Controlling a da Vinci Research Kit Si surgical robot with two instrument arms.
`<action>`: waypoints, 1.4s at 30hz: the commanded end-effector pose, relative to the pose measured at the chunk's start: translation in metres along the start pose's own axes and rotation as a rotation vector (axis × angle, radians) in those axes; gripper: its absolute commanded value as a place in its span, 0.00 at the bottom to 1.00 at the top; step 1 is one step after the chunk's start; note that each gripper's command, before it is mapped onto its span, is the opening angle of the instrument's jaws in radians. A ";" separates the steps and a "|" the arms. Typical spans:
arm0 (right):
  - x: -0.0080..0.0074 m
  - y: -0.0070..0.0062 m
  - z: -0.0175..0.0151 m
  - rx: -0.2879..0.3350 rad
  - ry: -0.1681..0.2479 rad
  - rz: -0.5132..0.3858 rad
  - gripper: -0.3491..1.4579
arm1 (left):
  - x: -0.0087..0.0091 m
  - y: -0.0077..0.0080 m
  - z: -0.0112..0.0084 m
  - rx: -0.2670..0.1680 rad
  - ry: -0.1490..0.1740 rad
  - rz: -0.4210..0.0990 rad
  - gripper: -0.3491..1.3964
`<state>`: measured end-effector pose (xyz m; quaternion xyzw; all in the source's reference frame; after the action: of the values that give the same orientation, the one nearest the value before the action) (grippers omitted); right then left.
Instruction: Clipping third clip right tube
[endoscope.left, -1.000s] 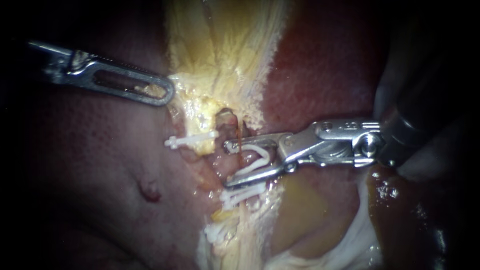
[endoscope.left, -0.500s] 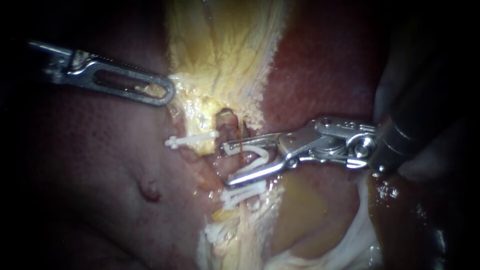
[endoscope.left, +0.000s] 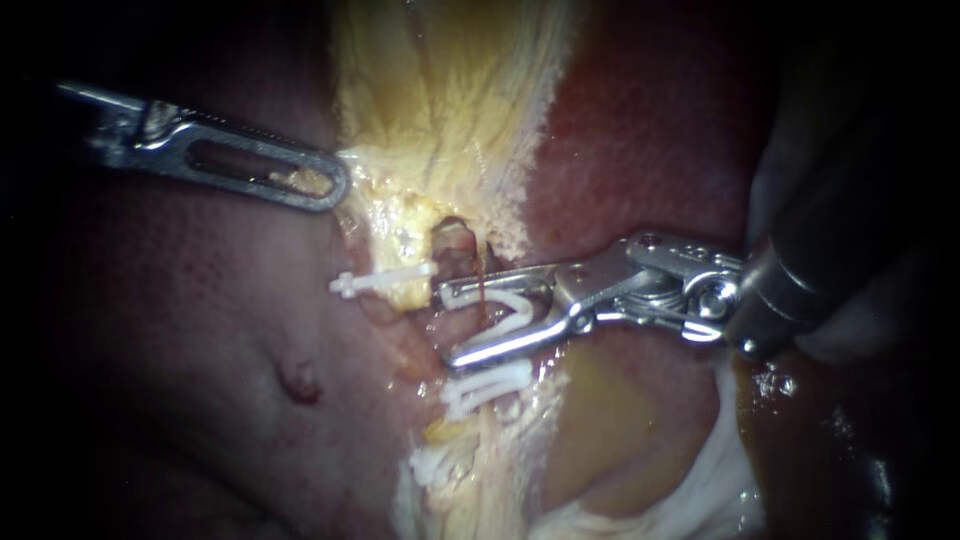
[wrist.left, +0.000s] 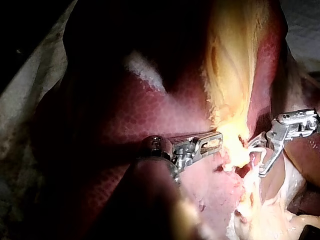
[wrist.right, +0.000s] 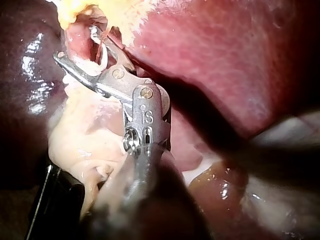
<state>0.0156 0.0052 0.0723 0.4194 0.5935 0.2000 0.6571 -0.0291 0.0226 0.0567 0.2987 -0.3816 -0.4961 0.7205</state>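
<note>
Now our right instrument (endoscope.left: 448, 325), from three o'clock, has its end effector gripping an open clip (endoscope.left: 515, 310) astride the right tube (endoscope.left: 455, 245); next we should squeeze it shut.

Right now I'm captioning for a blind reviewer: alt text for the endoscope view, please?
My right instrument's silver jaws hold an open white plastic clip astride a thin pinkish tube, with closed white clips just below. My left instrument's slotted silver jaws grip the edge of the pale yellow tissue lying over the dark red liver.
</note>
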 end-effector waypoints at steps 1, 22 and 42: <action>0.0001 -0.0001 0.0000 0.000 0.004 0.005 0.47 | 0.0000 0.0001 0.0000 0.000 0.000 0.000 0.00; 0.0019 -0.0014 -0.0003 0.054 0.064 0.023 0.47 | 0.0000 0.0001 0.0000 0.000 0.000 0.000 0.00; 0.0048 -0.0048 0.0000 0.126 0.109 0.034 0.47 | 0.0000 0.0002 0.0000 0.000 0.001 0.000 0.00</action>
<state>0.0154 0.0061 0.0655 0.4591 0.6327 0.1955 0.5922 -0.0290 0.0226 0.0569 0.2988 -0.3815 -0.4959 0.7206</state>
